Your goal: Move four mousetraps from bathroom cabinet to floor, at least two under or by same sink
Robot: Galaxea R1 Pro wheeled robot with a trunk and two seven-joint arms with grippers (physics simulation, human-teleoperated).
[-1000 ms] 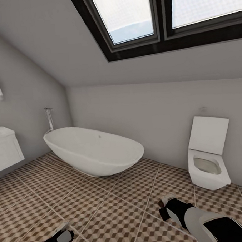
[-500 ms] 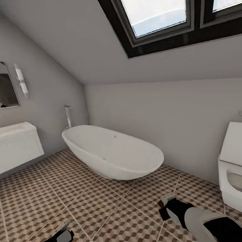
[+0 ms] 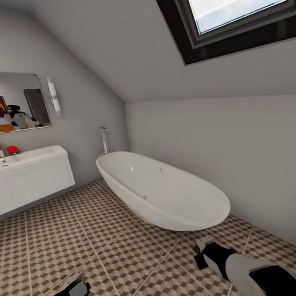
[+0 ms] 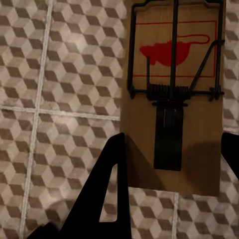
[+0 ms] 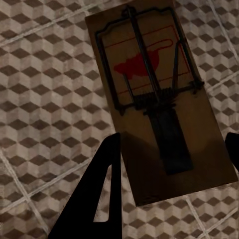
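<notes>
Head view: one sink (image 3: pixel 17 158) sits at mid left on a white vanity (image 3: pixel 34 181); one oval bathtub (image 3: pixel 161 188) fills the centre; one mirror (image 3: pixel 13 101) and one skylight (image 3: pixel 236 11) hang above; the tiled floor (image 3: pixel 83 239) spreads below. Two mousetraps show: the left gripper (image 4: pixel 169 164) clenches one mousetrap (image 4: pixel 172 94); the right gripper (image 5: pixel 172 164) clenches the other mousetrap (image 5: pixel 159 94); both are above the tiles.
</notes>
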